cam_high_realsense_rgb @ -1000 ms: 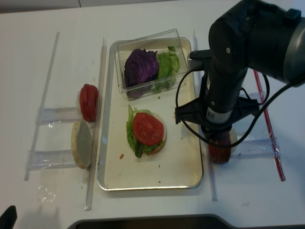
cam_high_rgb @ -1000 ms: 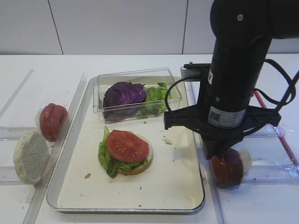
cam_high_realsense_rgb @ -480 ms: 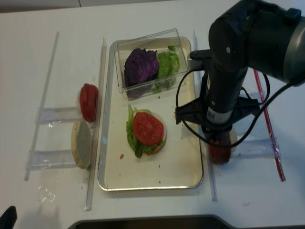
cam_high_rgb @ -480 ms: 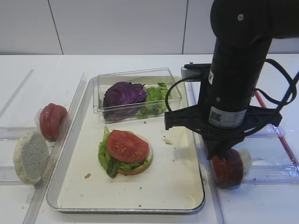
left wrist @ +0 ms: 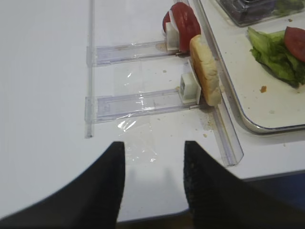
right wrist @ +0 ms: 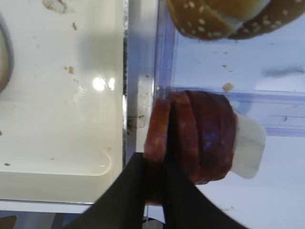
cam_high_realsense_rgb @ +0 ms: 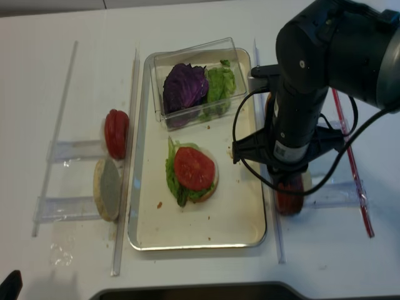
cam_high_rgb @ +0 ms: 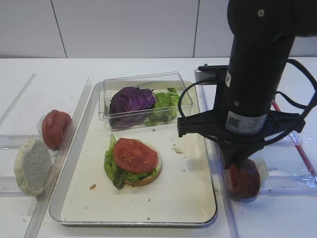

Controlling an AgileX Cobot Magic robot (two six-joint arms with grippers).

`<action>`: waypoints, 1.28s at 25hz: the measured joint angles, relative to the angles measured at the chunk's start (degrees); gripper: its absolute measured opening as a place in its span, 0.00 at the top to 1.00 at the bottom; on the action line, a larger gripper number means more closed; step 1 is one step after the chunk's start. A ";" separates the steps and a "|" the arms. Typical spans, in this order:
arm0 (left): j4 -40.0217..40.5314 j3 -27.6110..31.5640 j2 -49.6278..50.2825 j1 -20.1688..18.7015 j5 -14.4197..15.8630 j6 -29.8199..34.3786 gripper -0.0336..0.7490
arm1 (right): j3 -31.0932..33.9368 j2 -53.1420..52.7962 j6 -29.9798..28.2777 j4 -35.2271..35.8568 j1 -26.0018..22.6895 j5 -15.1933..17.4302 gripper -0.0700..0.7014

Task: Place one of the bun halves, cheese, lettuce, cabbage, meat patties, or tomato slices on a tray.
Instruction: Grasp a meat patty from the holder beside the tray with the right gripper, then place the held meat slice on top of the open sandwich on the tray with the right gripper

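Observation:
Several meat patties (right wrist: 205,138) stand on edge in a clear rack just right of the tray (cam_high_rgb: 64,198). My right gripper (right wrist: 164,167) comes down on them and is shut on the leftmost patty (right wrist: 156,138), next to the tray's rim. On the tray lies a bun half (cam_high_rgb: 148,176) topped with lettuce (cam_high_rgb: 111,166) and a tomato slice (cam_high_rgb: 133,154). More tomato slices (cam_high_rgb: 54,128) and another bun half (cam_high_rgb: 32,166) stand in racks left of the tray. My left gripper (left wrist: 155,150) hangs open over bare table, holding nothing.
A clear plastic box (cam_high_rgb: 143,79) at the tray's far end holds purple cabbage (cam_high_rgb: 131,99) and green lettuce (cam_high_rgb: 166,99). A sesame bun (right wrist: 224,14) sits beyond the patties. Clear rails (left wrist: 224,133) run along both sides of the tray. A red strip (cam_high_realsense_rgb: 353,169) lies far right.
The right arm has shifted slightly to the right over the patty rack, staying shut on the leftmost patty. The food on the tray and the left side have not moved.

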 joint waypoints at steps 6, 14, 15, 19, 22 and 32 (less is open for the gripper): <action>0.00 0.00 0.00 0.00 0.00 0.00 0.60 | 0.00 -2.52 0.00 -0.09 0.00 1.12 0.77; 0.00 0.00 0.00 0.00 0.00 0.00 0.60 | -1.41 -3.22 0.00 -0.09 0.00 1.61 0.77; 0.00 0.00 0.00 0.00 0.00 0.00 0.60 | -2.27 -3.22 0.00 -0.09 0.00 1.61 0.77; 0.00 0.00 0.00 0.00 0.00 0.00 0.60 | -6.15 -3.22 -0.34 -0.09 0.00 1.80 0.77; 0.00 0.00 0.00 0.00 0.00 0.00 0.60 | -8.07 -3.22 -0.97 0.04 0.00 1.94 0.77; 0.00 0.00 0.00 0.00 0.00 0.00 0.60 | -8.65 -3.27 -10.25 12.71 0.09 -4.16 0.77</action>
